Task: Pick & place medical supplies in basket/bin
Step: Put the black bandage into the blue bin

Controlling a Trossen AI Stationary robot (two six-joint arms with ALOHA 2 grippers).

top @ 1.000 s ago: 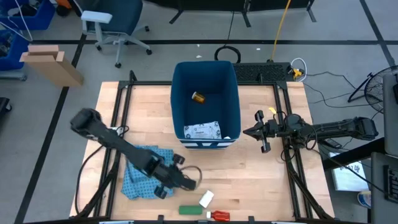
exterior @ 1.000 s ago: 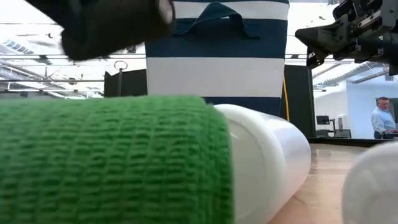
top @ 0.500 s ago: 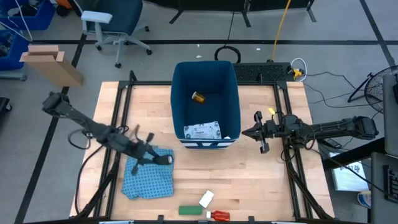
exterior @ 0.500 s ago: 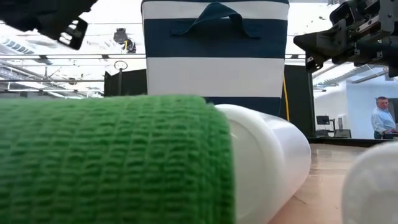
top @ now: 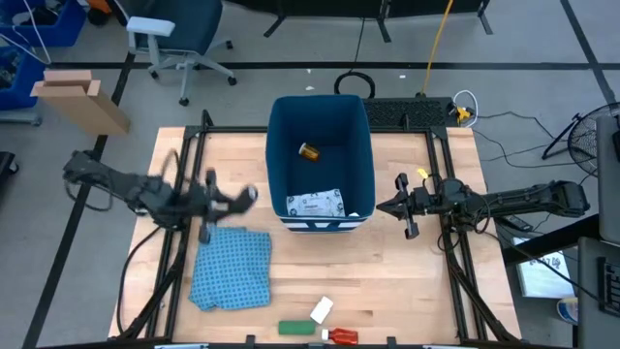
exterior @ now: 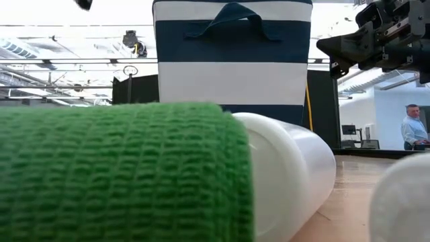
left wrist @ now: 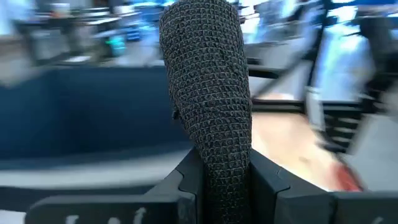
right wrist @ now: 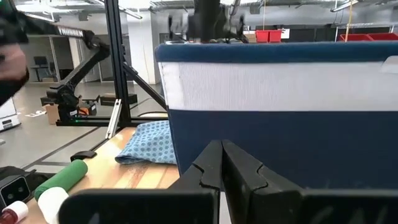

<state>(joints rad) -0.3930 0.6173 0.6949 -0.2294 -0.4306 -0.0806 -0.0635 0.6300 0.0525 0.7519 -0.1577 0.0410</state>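
blue bin (right wrist: pixel 298 124), patterned cloth (right wrist: pixel 149 146), green roll (right wrist: pixel 62 178)

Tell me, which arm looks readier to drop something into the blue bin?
The left. Its gripper is shut on a black roll beside the bin, while the right gripper is shut on nothing.

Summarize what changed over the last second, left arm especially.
The left claw, shut on a black wrap roll, swung up off the blue cloth at the table's front to beside the bin. The right claw, the items in the bin and the front-edge supplies stayed put.
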